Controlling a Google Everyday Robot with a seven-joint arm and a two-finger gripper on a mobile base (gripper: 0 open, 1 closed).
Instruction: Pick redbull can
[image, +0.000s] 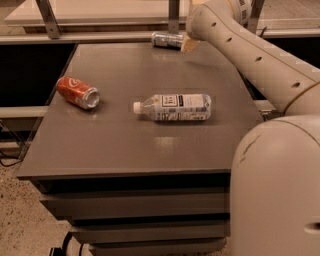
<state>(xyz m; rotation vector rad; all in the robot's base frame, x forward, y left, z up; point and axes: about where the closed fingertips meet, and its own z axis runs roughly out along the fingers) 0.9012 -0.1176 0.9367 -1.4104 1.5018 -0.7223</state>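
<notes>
Gripper (190, 44) sits at the far edge of the table (125, 147), right of centre. It's mostly hidden behind the arm's (250, 55) wrist, w/ only a tan tip showing, so can't tell whether it's released or clenched. That tip is right at the right end of the redbull can (167, 40); contact vs. just beside can't be told.

Redbull can lies on its side along the far edge, silvery w/ dark blue patches, long axis approx. left-right.

Arm runs from the gripper down to the right, over the table's right edge, to the robot's body (280, 195) in the lower right corner.

Mid-table: clear plastic bottle (174, 107) on its side, white cap pointing left, well apart from the redbull can.

Left part: orange-red soda can (77, 92) on its side, top end facing right & toward the camera, near the bottle but not touching it.
</notes>
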